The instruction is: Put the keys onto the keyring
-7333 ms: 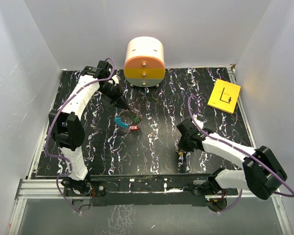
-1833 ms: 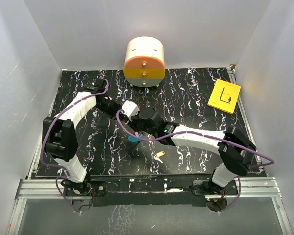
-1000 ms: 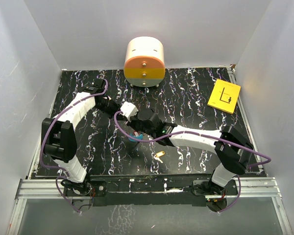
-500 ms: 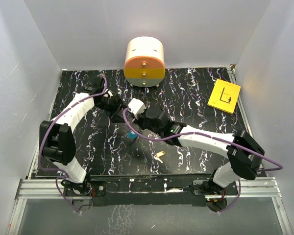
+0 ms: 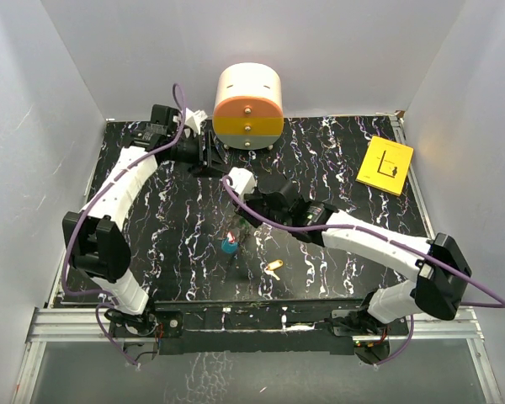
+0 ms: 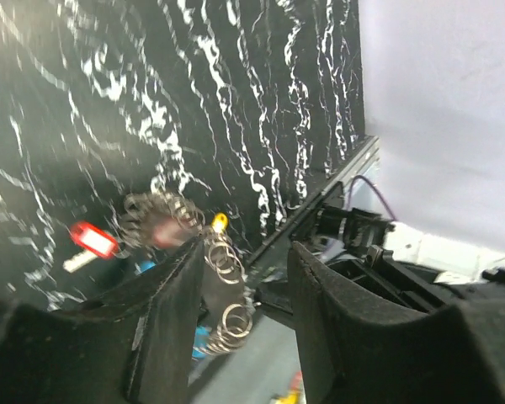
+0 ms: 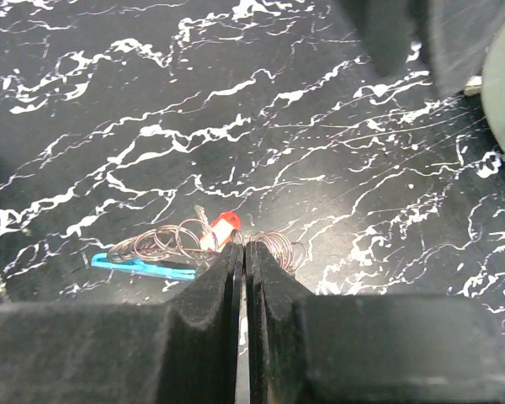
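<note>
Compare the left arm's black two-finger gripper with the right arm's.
The left gripper has its jaws apart; the right gripper has them pressed together. The left is far back beside the orange-and-cream drum; the right is nearer centre, at the wire rings. Both have black fingers.

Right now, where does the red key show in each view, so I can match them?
Top external: red key, just left of centre.
Left wrist: lower left, beside the ring chain.
Right wrist: centre, just beyond the right tool and its shut tips.
Shared landmark: the blue key, right beside it in all three; only a sliver shows at the left wrist.
</note>
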You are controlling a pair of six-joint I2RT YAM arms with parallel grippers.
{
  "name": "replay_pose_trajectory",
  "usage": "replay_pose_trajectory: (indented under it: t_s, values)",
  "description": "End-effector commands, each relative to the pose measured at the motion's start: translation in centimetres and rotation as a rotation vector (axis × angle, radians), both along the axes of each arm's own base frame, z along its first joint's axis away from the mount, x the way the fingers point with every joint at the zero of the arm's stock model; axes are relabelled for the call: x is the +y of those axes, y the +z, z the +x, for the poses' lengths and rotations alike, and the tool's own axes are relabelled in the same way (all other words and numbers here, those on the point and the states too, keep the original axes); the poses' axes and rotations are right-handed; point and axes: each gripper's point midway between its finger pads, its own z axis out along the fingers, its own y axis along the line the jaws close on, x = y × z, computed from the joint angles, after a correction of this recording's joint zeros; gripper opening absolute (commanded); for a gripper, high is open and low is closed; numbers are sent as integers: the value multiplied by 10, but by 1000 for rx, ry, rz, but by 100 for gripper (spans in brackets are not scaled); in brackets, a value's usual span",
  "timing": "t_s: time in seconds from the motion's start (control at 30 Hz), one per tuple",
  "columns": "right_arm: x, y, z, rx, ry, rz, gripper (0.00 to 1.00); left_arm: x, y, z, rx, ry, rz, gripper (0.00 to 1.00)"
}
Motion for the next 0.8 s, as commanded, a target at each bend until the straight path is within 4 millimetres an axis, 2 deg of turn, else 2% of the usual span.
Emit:
replay_pose_trajectory:
  t_s: [0.0, 0.03, 0.13, 0.3, 0.4, 0.53, 0.67, 0.77]
  values:
    - [6, 46, -12, -1, 52, 96, 8, -4, 33, 8, -384, -252, -18, 42]
    - [4, 45, -12, 2, 47, 95, 8, -4, 36, 9, -438, -295, 2, 41]
    - [0, 44, -12, -1, 29, 99, 8, -6, 29, -3, -427, -375, 23, 39]
    - [-6, 50, -11, -24, 6, 119, 8, -11, 10, -47, -401, -622, -12, 35]
    - [-7, 51, -13, -19, 9, 122, 8, -4, 2, -60, -551, -733, 9, 33]
    - [-6, 50, -18, 21, 26, 109, 8, 1, -7, -61, -826, -778, 56, 33]
    - [-6, 48, -22, 47, 28, 119, 8, -7, 7, -82, -1022, -810, -50, 33]
    - [-5, 50, -24, 55, 26, 141, 8, -12, 10, -91, -1040, -824, -123, 32]
